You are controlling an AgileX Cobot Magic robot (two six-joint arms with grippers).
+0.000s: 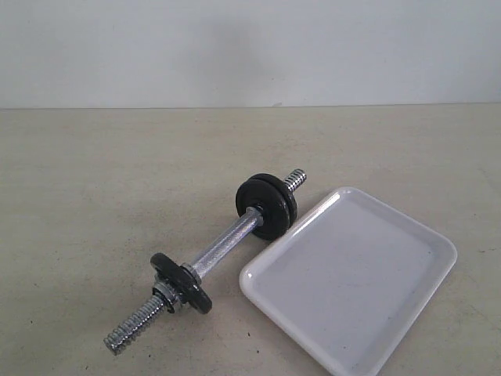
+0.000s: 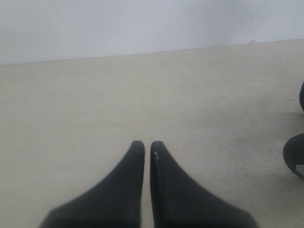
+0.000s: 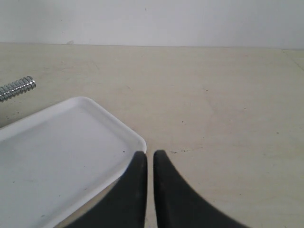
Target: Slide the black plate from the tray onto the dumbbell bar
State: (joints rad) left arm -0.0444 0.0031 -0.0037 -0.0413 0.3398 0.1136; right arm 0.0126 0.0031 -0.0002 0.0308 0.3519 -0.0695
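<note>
On table (image 1: 117,172) at centre: tray (image 1: 352,274) holds no disc. Dumbbell bar (image 1: 227,243) lies at tray's 10 o'clock. Black plate (image 1: 290,207) looks seated at bar's 1 o'clock end, against second disc (image 1: 257,202). Your left end effector (image 2: 147,145) and right end effector (image 3: 150,154): both pressed together, empty. Judge task done; you have nothing left.

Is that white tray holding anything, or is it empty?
Empty. In the exterior view the tray shows only bare white floor inside its rim; the part in the right wrist view is bare too.
</note>
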